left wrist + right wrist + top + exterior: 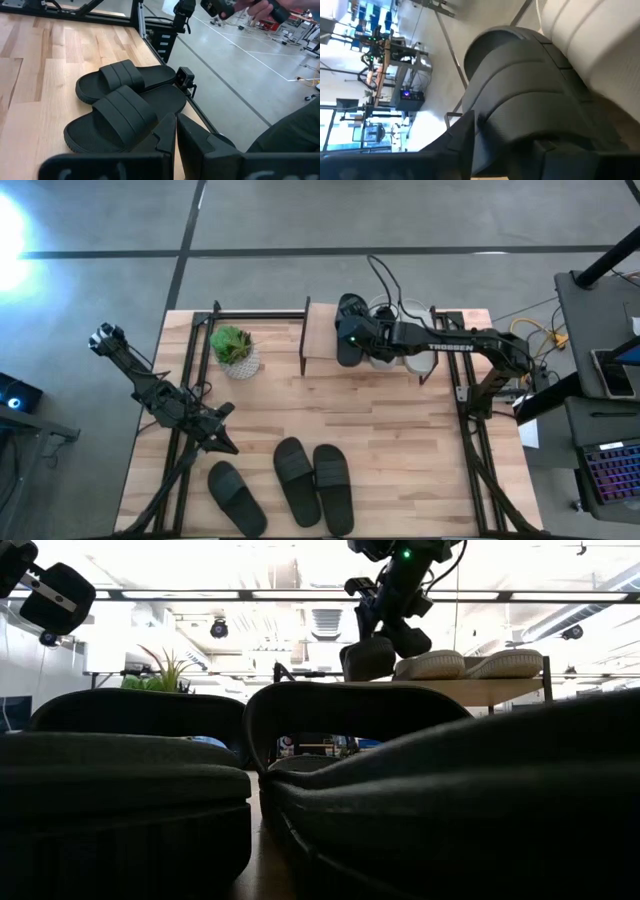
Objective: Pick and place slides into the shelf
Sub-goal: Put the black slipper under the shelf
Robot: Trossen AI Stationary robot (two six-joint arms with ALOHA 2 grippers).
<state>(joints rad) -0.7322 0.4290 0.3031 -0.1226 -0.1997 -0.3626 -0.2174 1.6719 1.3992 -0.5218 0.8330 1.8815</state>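
The shelf point(322, 330) stands at the table's far middle, and its plank also shows in the low view point(490, 690). Two light grey slides point(430, 665) point(508, 663) lie on its top. My right gripper point(350, 337) is over the shelf's top, opening around a black slide point(368, 658) beside the grey ones. Three black slides point(237, 498) point(296, 478) point(333, 488) lie soles down near the table's near edge. My left gripper point(218, 437) is shut and empty, just left of them. My right gripper is letting go of the black slide beside its ridged strap point(490, 135), between its two fingers. It comes from the right, slanting down. The gripper's own body hides the exact place of contact. The slide's underside is level with the shelf's top; whether it rests there I cannot tell.
A small potted plant point(235, 350) stands on the table left of the shelf. Black frame rails point(190, 380) run along the table's left and right sides. A desk with a laptop point(610, 470) stands past the right edge. Bare wood lies between the shelf and the near slides.
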